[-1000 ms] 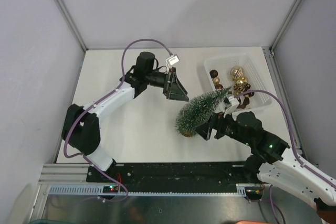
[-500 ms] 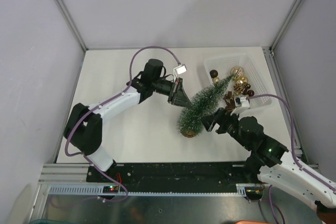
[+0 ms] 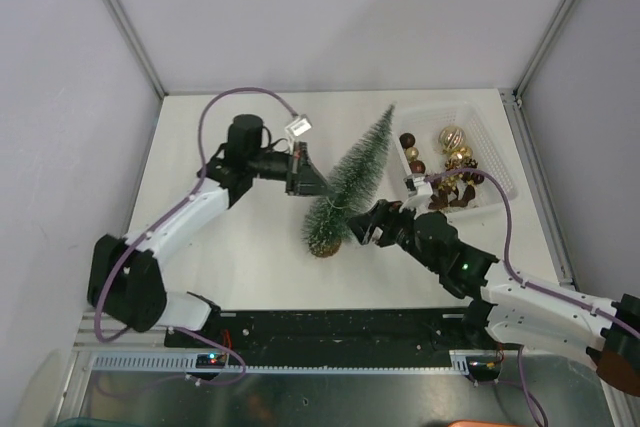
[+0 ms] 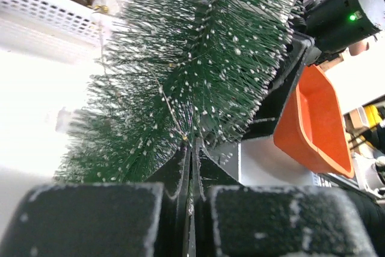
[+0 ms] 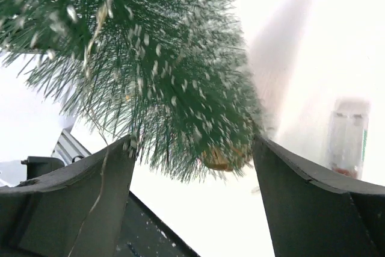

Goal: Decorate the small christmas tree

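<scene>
one tree [image 3: 345,179] near basket [image 3: 440,107] rim, right hand [image 3: 356,231] astride

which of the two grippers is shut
The left gripper: its fingers are pressed together at the bristles of the small christmas tree. The right gripper has its fingers wide apart, with the tree's lower branches between them.

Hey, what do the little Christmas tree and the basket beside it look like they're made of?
The small christmas tree: stiff dark green bristles, likely synthetic, flecked with white frosting; its round golden-brown base looks glittery. The basket: white with a perforated wall, probably moulded plastic.
</scene>
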Controlling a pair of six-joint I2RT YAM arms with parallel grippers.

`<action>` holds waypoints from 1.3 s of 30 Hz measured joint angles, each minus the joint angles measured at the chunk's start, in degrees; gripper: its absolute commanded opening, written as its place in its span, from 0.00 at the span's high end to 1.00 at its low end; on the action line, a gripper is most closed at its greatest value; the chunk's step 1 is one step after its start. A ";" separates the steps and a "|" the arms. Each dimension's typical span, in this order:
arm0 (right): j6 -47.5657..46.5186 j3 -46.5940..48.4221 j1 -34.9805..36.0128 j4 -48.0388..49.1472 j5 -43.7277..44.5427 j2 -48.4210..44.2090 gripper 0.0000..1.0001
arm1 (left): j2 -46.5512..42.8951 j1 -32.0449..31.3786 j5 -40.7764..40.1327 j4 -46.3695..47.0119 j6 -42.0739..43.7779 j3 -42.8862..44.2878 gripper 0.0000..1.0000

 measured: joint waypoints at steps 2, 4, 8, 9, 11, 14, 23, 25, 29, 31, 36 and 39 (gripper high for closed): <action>-1.18 0.00 -0.46 3.02 -0.28 1.44 0.17 | -3.39 2.45 -0.31 -0.37 0.09 -1.84 1.00; -2.34 0.13 -1.18 5.55 -0.81 2.95 0.17 | -6.51 4.11 -0.50 -0.68 0.57 -3.63 1.00; -4.85 2.27 -2.38 8.39 -2.32 7.43 0.17 | -12.37 5.05 -0.96 -1.42 2.12 -8.52 0.99; -5.38 3.06 -2.47 8.92 -2.84 8.55 0.17 | -13.97 5.35 -1.36 -1.86 2.75 -10.29 0.99; -6.23 4.24 -2.47 9.79 -3.65 10.21 0.17 | -16.24 6.01 -1.84 -2.60 3.50 -12.90 0.99; -7.34 5.05 -2.38 10.60 -4.87 11.43 0.17 | -18.71 7.32 -2.36 -3.87 4.09 -15.63 0.99; -9.49 6.40 -1.66 9.79 -6.82 11.41 0.15 | -21.99 8.48 -2.01 -4.00 4.00 -17.81 0.51; -10.14 7.13 -1.40 9.09 -7.19 10.80 0.15 | -23.10 8.55 -1.64 -4.48 3.67 -18.10 0.33; -11.54 7.98 -0.96 7.43 -8.26 8.55 0.14 | -27.15 8.66 -1.51 -5.44 4.20 -18.67 0.08; -12.28 8.17 -0.79 5.95 -8.85 7.10 0.14 | -30.10 8.74 -1.51 -6.32 4.46 -18.71 0.03; -13.81 9.35 -0.24 0.39 -9.46 3.56 0.10 | -35.21 8.83 -1.66 -8.33 5.25 -18.58 0.01; -14.32 10.45 -0.20 -4.39 -9.46 0.46 0.08 | -35.60 9.22 -2.27 -10.47 5.99 -17.84 0.00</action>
